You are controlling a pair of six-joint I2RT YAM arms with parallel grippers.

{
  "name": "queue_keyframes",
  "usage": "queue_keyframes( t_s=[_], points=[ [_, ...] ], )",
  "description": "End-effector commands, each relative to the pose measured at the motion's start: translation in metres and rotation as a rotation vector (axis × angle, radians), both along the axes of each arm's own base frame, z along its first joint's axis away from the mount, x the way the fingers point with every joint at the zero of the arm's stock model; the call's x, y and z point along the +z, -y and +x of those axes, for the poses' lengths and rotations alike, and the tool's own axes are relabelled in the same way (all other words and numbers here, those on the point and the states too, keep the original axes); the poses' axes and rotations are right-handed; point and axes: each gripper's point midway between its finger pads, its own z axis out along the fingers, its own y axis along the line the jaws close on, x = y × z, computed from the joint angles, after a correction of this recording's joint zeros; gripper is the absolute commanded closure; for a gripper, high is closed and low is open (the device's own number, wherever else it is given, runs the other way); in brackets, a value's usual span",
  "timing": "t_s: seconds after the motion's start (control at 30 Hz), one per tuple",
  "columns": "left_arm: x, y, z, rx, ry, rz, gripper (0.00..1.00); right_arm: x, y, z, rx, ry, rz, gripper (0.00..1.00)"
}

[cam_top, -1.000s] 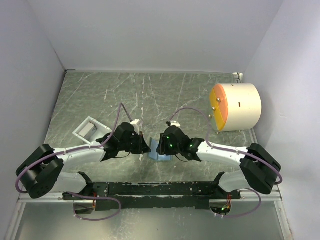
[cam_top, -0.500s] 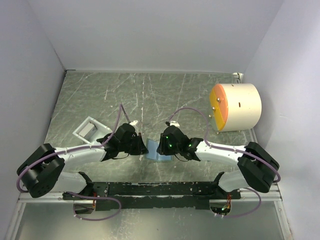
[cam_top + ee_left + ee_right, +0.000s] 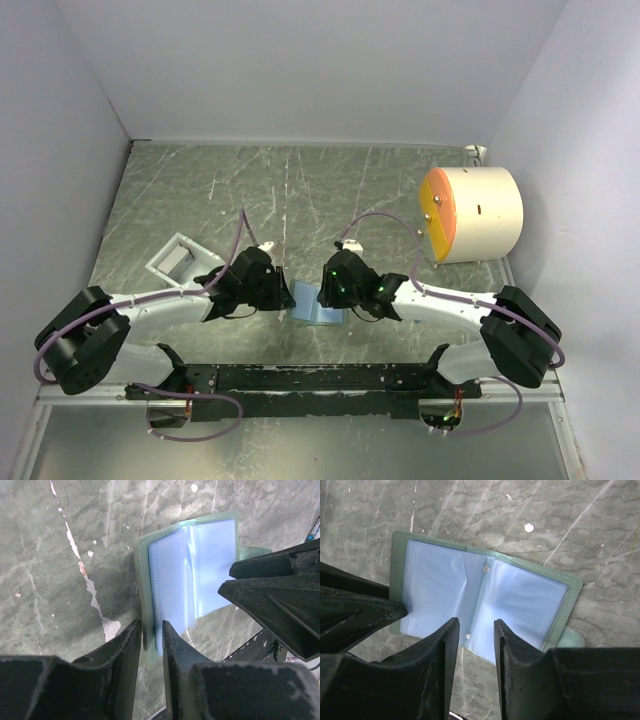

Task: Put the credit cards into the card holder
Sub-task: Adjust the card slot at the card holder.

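Note:
The card holder (image 3: 318,306) lies open on the table between my two grippers, pale green outside and light blue inside (image 3: 440,587). My left gripper (image 3: 151,628) is at its left edge. Its jaws stand a little apart, with the green cover and a blue sleeve (image 3: 172,575) running between them. My right gripper (image 3: 476,626) hovers open over the near edge of the fold, with nothing between its fingers. A snap tab (image 3: 572,639) sticks out at the holder's right. I cannot make out any credit cards.
A shallow white tray (image 3: 160,266) with something grey in it sits just beyond the left arm. A white drum with an orange and yellow face (image 3: 480,212) stands at the right. Side and back walls enclose the table.
The left jaws have parted from a shut grip on the card holder's edge. The holder, bunched up between the grippers a second ago, now lies flatter and spread open.

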Motion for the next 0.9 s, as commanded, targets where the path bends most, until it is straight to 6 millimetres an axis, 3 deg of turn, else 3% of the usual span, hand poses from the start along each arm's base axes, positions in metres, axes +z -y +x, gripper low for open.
queue_keyframes(
  t_s=[0.0,0.13,0.37,0.87],
  points=[
    [0.017,0.003,0.015,0.035,0.042,-0.003,0.66,0.001,-0.002,0.003,0.009,0.012,-0.008,0.66],
    [0.016,0.009,0.018,0.023,0.041,-0.003,0.71,0.001,-0.001,0.004,0.004,0.014,-0.021,0.65],
    [0.017,0.017,0.016,-0.006,0.025,-0.035,0.93,-0.002,0.005,0.003,-0.014,0.017,-0.026,0.63],
    [0.042,0.023,0.011,-0.036,0.047,-0.105,0.92,-0.011,-0.004,0.005,-0.008,0.01,0.005,0.75]
  ],
)
